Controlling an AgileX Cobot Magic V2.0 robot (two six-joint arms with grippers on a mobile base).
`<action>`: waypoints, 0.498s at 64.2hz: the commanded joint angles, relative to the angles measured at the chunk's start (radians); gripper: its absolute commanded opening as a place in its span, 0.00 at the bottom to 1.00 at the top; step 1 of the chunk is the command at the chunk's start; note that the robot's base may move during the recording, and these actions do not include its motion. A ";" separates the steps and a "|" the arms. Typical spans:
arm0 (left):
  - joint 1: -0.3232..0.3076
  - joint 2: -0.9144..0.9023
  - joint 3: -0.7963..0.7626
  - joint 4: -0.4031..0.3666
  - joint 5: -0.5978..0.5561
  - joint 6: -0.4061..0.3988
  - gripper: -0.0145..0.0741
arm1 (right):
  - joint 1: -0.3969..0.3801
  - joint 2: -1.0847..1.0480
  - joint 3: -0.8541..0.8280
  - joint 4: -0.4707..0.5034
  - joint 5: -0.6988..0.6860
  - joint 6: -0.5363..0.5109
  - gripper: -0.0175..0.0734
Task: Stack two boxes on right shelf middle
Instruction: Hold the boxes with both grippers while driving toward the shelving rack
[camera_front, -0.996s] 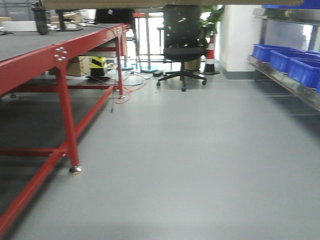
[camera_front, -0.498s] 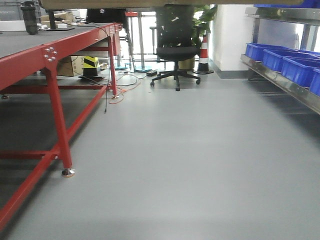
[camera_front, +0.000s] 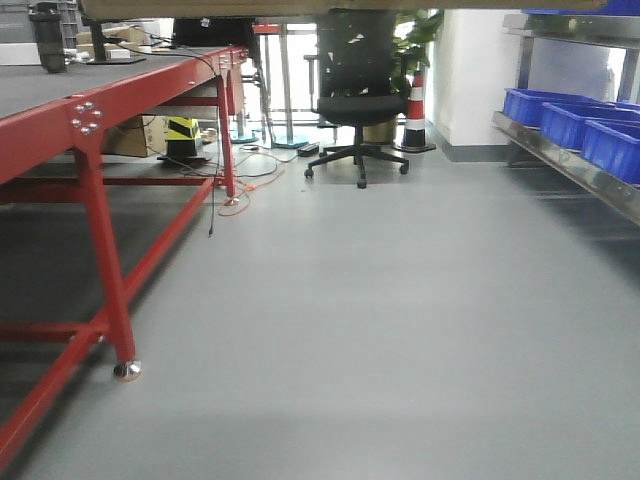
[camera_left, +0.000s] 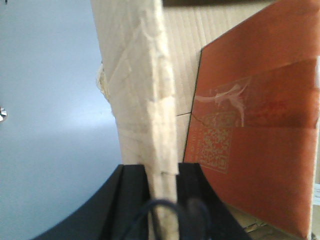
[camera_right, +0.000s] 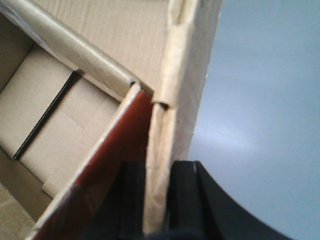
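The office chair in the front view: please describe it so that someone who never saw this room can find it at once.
Follow the red-framed table on the left to the far end of the grey floor. The office chair stands there, between the table's end and a red-and-white cone. It is black, on a wheeled star base.

The carton (camera_left: 135, 100) is tan corrugated cardboard, matt, its wall edge fibrous and wrinkled. A red-faced panel (camera_left: 250, 140) inside it looks like smooth printed card, faintly glossy. The jaws of the left gripper (camera_left: 162, 172) and the right gripper (camera_right: 157, 167) are matt black plastic. The floor (camera_front: 380, 330) is smooth grey with a dull sheen. The desk (camera_front: 150, 88) on the left has a red-painted metal frame. The shelf (camera_front: 570, 165) on the right is polished steel and carries glossy blue plastic bins (camera_front: 545, 105).
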 joint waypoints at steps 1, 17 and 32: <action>0.006 -0.010 -0.007 0.002 -0.057 0.006 0.04 | -0.006 -0.010 -0.012 0.004 -0.039 -0.017 0.02; 0.006 -0.010 -0.007 0.002 -0.057 0.006 0.04 | -0.006 -0.010 -0.012 0.004 -0.039 -0.017 0.02; 0.006 -0.010 -0.007 0.002 -0.060 0.006 0.04 | -0.006 -0.010 -0.012 0.004 -0.039 -0.017 0.02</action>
